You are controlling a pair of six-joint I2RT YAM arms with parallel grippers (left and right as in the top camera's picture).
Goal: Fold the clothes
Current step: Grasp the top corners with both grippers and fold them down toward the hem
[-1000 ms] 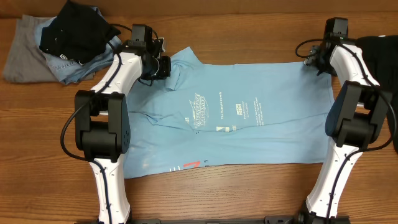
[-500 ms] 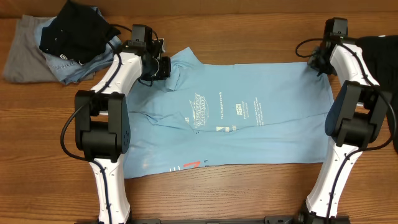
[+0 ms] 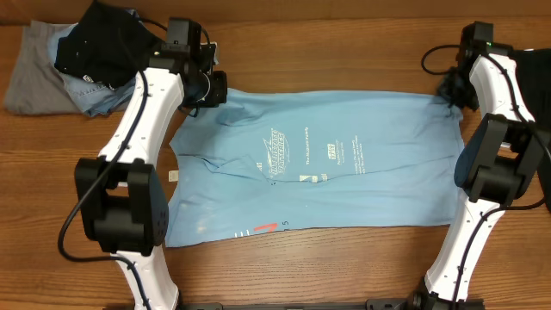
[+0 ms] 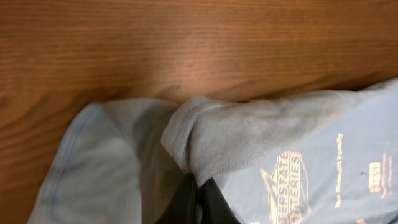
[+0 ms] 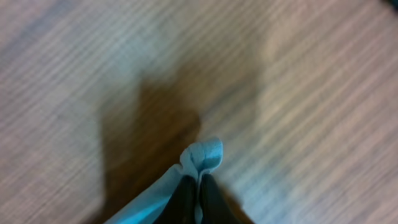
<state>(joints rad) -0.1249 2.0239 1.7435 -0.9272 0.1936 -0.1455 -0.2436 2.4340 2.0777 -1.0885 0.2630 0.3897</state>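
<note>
Here, a pile of garments lies at the far left of the table. The left gripper is clamped on the light blue T-shirt, which is spread flat mid-table. The right gripper pinches the shirt's opposite far corner.

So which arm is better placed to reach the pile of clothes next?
Probably left: the left claw, shut on the T-shirt, is beside the pile; the right claw grips the opposite corner.

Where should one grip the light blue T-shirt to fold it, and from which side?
Its two far corners, from above: the T-shirt lies flat and spread, so only edge cloth bunches for pinching. The left hand and right hand each hold a fold there.
</note>
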